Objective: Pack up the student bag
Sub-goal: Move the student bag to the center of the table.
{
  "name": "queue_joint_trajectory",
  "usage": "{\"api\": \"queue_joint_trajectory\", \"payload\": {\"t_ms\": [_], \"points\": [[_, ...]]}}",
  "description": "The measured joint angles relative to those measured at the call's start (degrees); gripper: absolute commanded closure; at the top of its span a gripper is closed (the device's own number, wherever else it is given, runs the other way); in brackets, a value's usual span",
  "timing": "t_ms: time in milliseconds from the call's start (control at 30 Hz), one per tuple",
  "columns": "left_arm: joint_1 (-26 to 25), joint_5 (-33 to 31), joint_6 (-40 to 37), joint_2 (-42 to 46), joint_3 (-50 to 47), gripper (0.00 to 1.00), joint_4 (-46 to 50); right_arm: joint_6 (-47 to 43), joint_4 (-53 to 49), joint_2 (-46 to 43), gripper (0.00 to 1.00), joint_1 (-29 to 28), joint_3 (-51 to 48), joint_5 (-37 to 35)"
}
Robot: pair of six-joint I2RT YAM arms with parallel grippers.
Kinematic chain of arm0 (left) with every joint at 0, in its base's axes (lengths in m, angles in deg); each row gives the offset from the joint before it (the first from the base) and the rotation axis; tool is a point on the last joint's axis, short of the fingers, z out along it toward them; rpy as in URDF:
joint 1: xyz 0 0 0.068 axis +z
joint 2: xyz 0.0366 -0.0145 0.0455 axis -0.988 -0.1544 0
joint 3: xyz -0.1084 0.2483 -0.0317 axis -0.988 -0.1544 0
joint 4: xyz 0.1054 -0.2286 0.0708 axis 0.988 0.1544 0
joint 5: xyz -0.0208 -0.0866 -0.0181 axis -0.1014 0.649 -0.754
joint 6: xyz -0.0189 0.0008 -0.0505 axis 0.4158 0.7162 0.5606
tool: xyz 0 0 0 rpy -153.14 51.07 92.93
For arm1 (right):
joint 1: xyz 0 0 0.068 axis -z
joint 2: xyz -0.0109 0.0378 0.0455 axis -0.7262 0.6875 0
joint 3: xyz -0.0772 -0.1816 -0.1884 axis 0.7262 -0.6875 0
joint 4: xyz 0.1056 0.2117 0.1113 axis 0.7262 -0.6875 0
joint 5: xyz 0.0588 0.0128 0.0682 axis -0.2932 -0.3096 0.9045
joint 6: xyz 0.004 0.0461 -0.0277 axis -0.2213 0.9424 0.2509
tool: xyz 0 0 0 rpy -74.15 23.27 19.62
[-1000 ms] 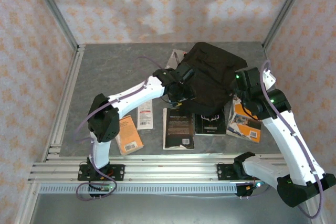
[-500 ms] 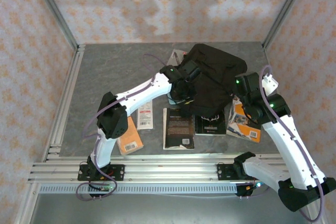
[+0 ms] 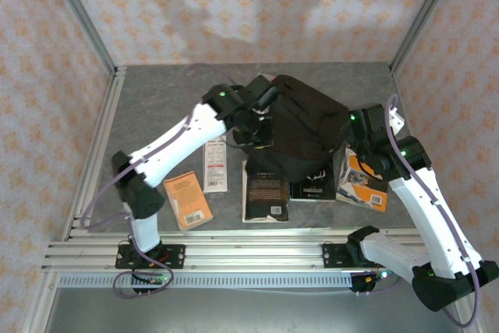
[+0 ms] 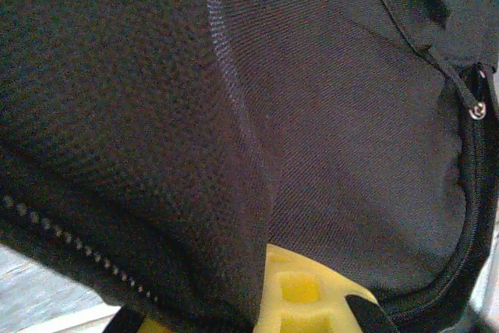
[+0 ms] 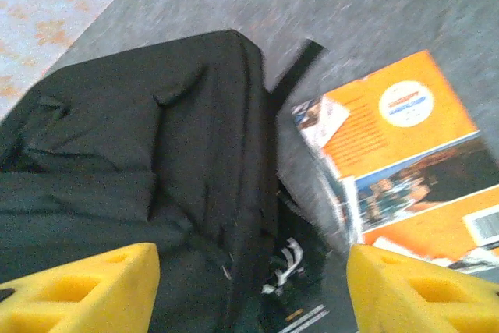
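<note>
Top external view shows the large black soft fabric backpack lying toward the far middle of the grey tabletop, its near edge overlapping two black-covered books that lie side by side in front of it. The left gripper is at the backpack's left edge. In the left wrist view it is closed on a fold of the black fabric, which drapes over a yellow finger pad, and a curved black zip runs down the right side of that view. The right gripper hovers at the backpack's right side with its two yellow fingers standing well apart and nothing between them. Below it are the backpack's edge and a dark book cover. Just right of the backpack lies an orange-covered book, tilted, with a black strap reaching across the tabletop near its far corner. On the left of the tabletop a small orange paperback lies near the front rail, and a narrow white leaflet lies between it and the nearer black book.
</note>
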Motion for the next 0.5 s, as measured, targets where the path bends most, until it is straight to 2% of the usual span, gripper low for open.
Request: {"api": "queue_joint_trajectory", "payload": {"t_ms": [133,267,367,500], "points": [[6.4,1.77,-6.38,10.95,-14.69,1.0,-1.09,0.04,3.5,-1.95,0.36,0.0,-3.82,7.76],[12.85,1.9,-11.65,15.65,-23.23,1.0,-1.68,-0.11,7.34,1.49,0.31,0.0,-6.56,19.63],[13.9,1.81,-14.25,15.39,-26.21,1.0,-2.93,-0.57,9.66,7.91,0.31,-1.11,-7.54,27.06],[13.84,0.85,-15.96,13.05,-27.78,0.98,-4.92,-0.31,11.78,13.86,0.28,-5.03,-9.68,31.74]]}}
